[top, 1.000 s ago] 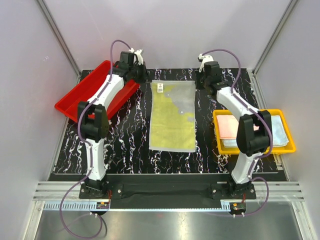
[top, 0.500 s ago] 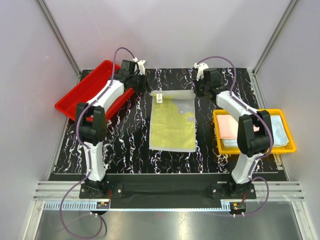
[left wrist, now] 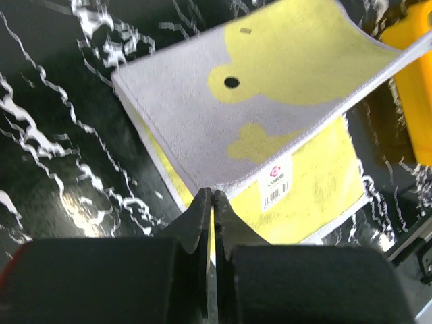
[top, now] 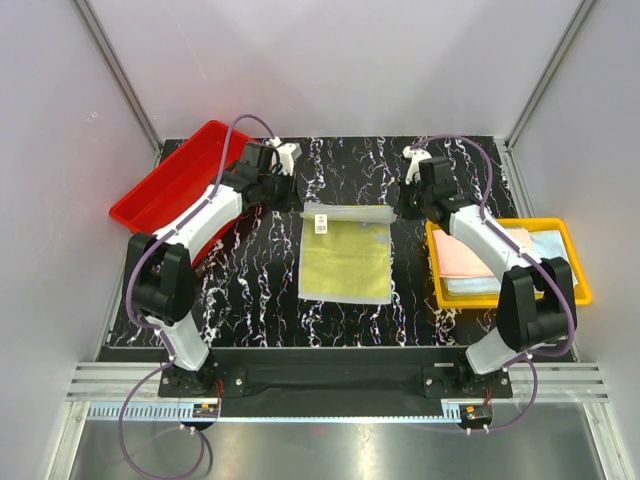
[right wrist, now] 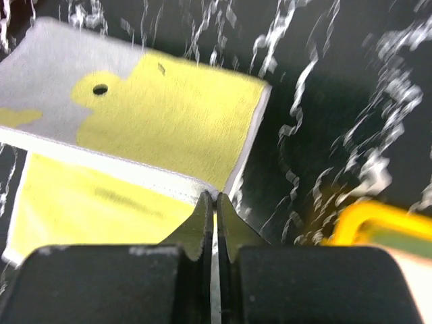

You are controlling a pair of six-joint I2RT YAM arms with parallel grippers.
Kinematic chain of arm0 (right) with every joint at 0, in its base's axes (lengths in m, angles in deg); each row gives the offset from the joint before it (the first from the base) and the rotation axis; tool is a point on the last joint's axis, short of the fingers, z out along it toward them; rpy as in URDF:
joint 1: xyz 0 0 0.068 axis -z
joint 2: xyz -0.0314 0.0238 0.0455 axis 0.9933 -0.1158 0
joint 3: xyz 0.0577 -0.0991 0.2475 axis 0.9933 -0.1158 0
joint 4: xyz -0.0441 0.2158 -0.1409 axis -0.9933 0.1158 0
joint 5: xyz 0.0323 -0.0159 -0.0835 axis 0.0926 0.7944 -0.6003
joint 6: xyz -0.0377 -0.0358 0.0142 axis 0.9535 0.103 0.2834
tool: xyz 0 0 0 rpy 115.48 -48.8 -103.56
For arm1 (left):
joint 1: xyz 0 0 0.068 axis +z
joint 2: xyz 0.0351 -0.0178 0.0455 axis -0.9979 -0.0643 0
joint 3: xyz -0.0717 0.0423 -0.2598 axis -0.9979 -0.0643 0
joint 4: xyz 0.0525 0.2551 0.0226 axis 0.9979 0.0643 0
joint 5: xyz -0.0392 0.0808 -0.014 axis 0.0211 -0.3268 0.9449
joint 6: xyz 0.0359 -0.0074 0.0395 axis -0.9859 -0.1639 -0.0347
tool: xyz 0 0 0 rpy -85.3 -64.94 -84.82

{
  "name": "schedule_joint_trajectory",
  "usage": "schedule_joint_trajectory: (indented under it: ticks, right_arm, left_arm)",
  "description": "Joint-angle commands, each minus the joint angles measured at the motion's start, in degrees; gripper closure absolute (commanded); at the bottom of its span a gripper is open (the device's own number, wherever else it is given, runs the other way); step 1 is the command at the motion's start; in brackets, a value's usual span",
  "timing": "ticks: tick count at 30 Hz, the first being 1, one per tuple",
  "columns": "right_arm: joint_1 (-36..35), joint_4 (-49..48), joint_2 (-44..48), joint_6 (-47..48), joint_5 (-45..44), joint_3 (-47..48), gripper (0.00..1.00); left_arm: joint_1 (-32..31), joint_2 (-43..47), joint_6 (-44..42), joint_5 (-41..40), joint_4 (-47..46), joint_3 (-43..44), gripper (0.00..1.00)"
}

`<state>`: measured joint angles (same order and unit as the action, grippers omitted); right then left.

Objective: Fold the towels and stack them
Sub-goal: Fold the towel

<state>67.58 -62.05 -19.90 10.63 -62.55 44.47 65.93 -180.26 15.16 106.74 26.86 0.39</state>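
Observation:
A yellow-green towel [top: 345,265] lies lengthwise on the middle of the black marbled table. Its far edge is lifted and turned over toward the near side, so the pale duck-print underside [left wrist: 202,115] and a white tag [top: 320,222] face up. My left gripper [top: 299,205] is shut on the far-left corner, as the left wrist view shows with the left gripper [left wrist: 212,194]. My right gripper [top: 398,207] is shut on the far-right corner, seen close in the right wrist view at the right gripper [right wrist: 216,196]. A folded pink towel [top: 458,255] and a pale blue towel [top: 555,262] lie in the yellow tray.
The yellow tray [top: 510,300] sits at the right edge of the table, close to the right arm. A red tray [top: 165,180] stands tilted at the far left, beside the left arm. Grey walls close in three sides.
Both grippers have come toward the near side, carrying the towel's far edge with them. The far part now folds over the rest, and the towel looks shorter from above.

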Motion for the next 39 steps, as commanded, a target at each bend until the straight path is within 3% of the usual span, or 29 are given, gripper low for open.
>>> schedule_joint_trajectory:
  ticks: [1, 7, 16, 20, 27, 33, 39]
  right_arm:
    - [0.1, 4.5, 3.4, -4.6, 1.0, -4.2, 1.00]
    - [-0.1, 4.0, 6.1, -8.8, 4.5, -9.1, 1.00]
    - [-0.7, 12.8, 10.9, -11.7, 3.2, -4.8, 1.00]
    - [-2.5, 10.5, 13.6, -15.1, 5.1, -11.8, 1.00]
    - [-3.9, 9.2, 13.1, -19.0, 2.8, -19.9, 1.00]
    - [-3.8, 11.0, 14.1, -18.2, 1.6, -18.1, 1.00]
    - [-4.4, 16.6, 17.8, -18.3, -1.9, -14.2, 1.00]
  left_arm:
    - [-0.4, 3.1, -2.6, -6.2, 0.3, -3.1, 1.00]
    - [-1.1, 5.1, -2.4, -4.1, 1.9, -6.0, 1.00]
    - [-2.3, 10.0, 0.0, -4.5, 5.5, -6.6, 1.00]
    - [-2.6, 10.2, 2.7, -1.5, 4.7, -12.6, 1.00]
    - [-4.4, 11.8, 6.0, -4.0, 1.8, -21.2, 1.00]
    - [-5.8, 13.5, 9.1, -4.2, -0.6, -23.4, 1.00]
    - [-6.4, 16.9, 11.3, -6.4, 2.6, -19.9, 1.00]
